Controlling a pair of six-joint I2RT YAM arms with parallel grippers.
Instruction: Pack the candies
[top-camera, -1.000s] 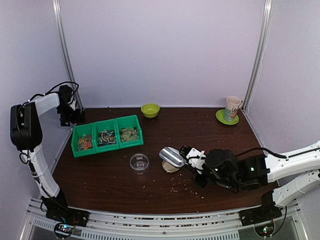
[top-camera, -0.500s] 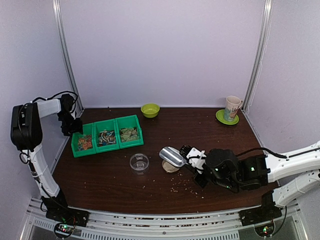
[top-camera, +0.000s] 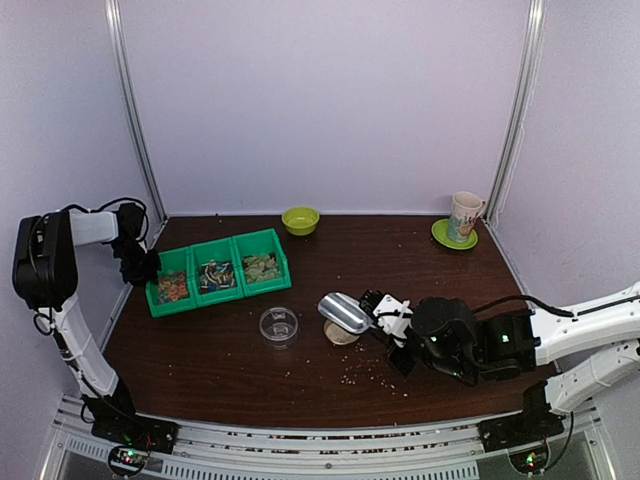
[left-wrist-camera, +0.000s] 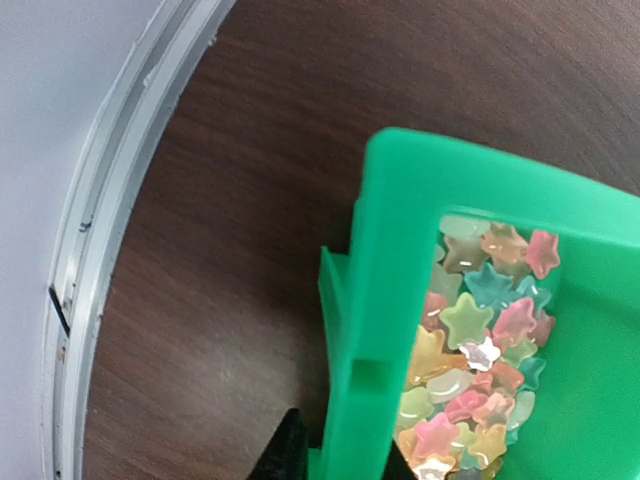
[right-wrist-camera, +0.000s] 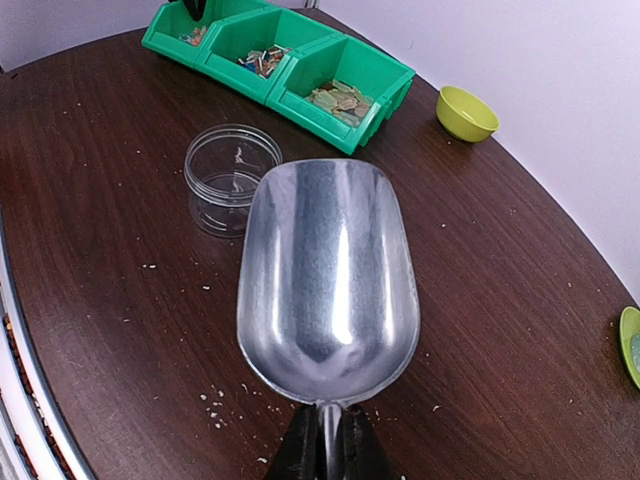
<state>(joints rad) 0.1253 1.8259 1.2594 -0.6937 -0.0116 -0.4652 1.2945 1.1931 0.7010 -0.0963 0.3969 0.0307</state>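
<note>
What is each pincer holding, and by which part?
Right pincer: scoop, by its handle. Left pincer: straddles end wall of bin; grip uncertain.

Candies (left-wrist-camera: 480, 340) in bins (top-camera: 220, 297) rear-L, jar (top-camera: 278, 325) in front, scoop (top-camera: 345, 314) R of jar, mug (top-camera: 464, 215) on saucer (top-camera: 441, 236) rear-R.

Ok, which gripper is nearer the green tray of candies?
Left. The left gripper is at the left wall of the green tray, beside the candies; the right gripper, holding the scoop, sits far to its right.
</note>
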